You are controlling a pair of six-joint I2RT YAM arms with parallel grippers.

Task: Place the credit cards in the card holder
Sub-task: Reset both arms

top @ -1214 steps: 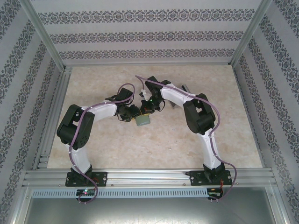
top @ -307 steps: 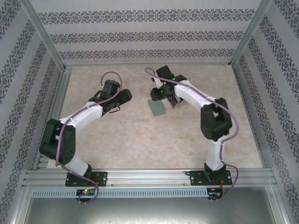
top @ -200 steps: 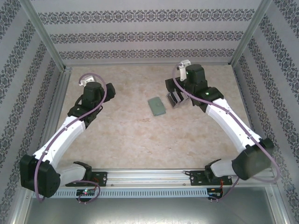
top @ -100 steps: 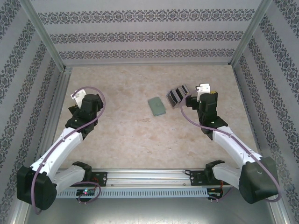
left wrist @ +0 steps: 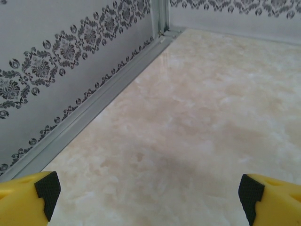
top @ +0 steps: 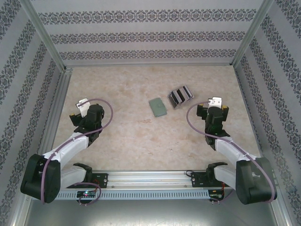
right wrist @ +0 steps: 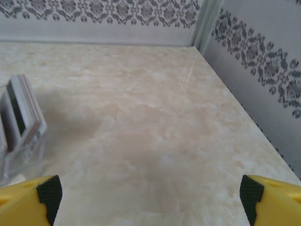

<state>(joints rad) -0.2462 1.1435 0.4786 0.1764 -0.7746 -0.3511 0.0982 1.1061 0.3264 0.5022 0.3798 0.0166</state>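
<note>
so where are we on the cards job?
Done: unclear. The holder lies shut and flat on the table, so any cards inside are hidden. In hand: nothing; the left gripper and right gripper are both open and empty, apart from it. Left: dark cards stand in a clear rack beside the holder; those need to go in, which likely means opening it.

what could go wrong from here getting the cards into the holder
1. The flat pale green rectangular card holder lies closed on the smooth marble-patterned table; it may slide when pried open.
2. The thin dark credit cards stand packed together in a clear plastic stand, so a pinch could take several or tip the stand.
3. Stand and holder sit close together; reaching for one might bump the other.
</note>
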